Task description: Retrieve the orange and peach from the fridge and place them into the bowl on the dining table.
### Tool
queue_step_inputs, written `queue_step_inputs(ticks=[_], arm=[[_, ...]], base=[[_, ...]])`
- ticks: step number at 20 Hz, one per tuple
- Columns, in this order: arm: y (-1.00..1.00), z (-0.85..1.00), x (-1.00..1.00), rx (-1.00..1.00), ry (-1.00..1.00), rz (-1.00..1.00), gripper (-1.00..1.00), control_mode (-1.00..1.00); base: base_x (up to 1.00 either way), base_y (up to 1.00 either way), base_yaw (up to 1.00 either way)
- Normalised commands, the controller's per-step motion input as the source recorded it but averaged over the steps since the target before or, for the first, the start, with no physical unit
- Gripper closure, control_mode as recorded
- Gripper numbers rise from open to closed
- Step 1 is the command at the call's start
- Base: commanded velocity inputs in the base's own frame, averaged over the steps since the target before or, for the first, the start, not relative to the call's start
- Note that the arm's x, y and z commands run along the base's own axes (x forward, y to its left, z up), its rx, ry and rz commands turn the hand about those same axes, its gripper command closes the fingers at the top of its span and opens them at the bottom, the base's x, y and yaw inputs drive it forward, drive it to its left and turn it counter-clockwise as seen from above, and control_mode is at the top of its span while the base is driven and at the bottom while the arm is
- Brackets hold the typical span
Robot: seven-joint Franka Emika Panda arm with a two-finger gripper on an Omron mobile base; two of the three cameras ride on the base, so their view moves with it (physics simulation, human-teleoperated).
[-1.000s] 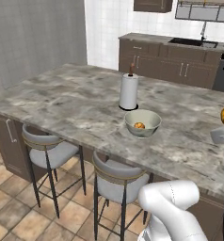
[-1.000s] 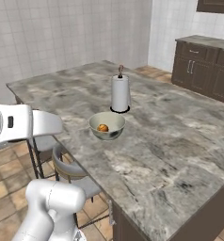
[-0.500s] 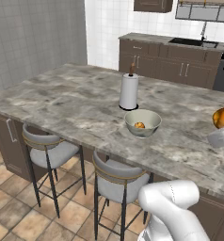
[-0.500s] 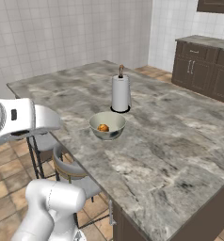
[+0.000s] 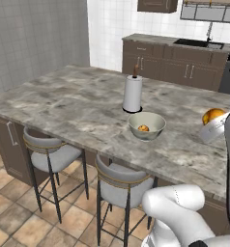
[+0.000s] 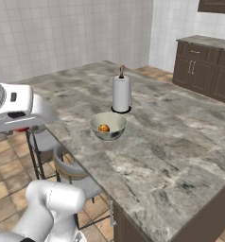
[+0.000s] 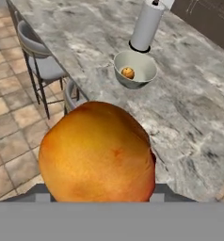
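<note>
My gripper (image 5: 213, 126) hangs at the right edge of the left base view, over the near right part of the dining table (image 5: 78, 103), shut on the peach (image 5: 213, 116). In the hand view the peach (image 7: 97, 153), orange-yellow with a red blush, hides the fingertips. The pale grey-green bowl (image 5: 146, 125) stands on the marble top to the left of the gripper, with the small orange (image 5: 143, 128) inside it. From the other side the bowl (image 6: 108, 126) and orange (image 6: 103, 128) show mid-table. The hand view has the bowl (image 7: 135, 69) ahead and above the peach. The fridge is out of view.
A white paper towel roll (image 5: 132, 93) stands upright just behind the bowl. Two grey padded stools (image 5: 51, 153) (image 5: 124, 181) sit along the table's near side. A dark-cabinet counter with a sink (image 5: 184, 58) runs along the back wall.
The gripper with the peach has moved a little left in the left base view, closer to the bowl. Bowl, orange and paper towel roll have stayed put.
</note>
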Motion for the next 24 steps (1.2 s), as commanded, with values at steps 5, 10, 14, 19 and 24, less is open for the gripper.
queue_step_inputs(ticks=[5, 10, 14, 19, 24], arm=[[-0.06, -0.3, 0.48, 0.13, 0.08, -0.01, 1.0, -1.0], [-0.16, -0.43, 0.63, 0.13, 0.06, 0.0, 1.0, -1.0], [-0.1, -0.34, 0.65, 0.08, 0.02, 0.0, 1.0, -1.0], [-0.03, -0.26, 0.56, 0.02, 0.0, 0.0, 1.0, -1.0], [-0.02, -0.22, 0.47, 0.0, 0.0, 0.0, 1.0, -1.0]], base=[[0.0, 0.0, 0.0], [0.0, 0.0, 0.0], [0.0, 0.0, 0.0], [0.0, 0.0, 0.0], [0.0, 0.0, 0.0]])
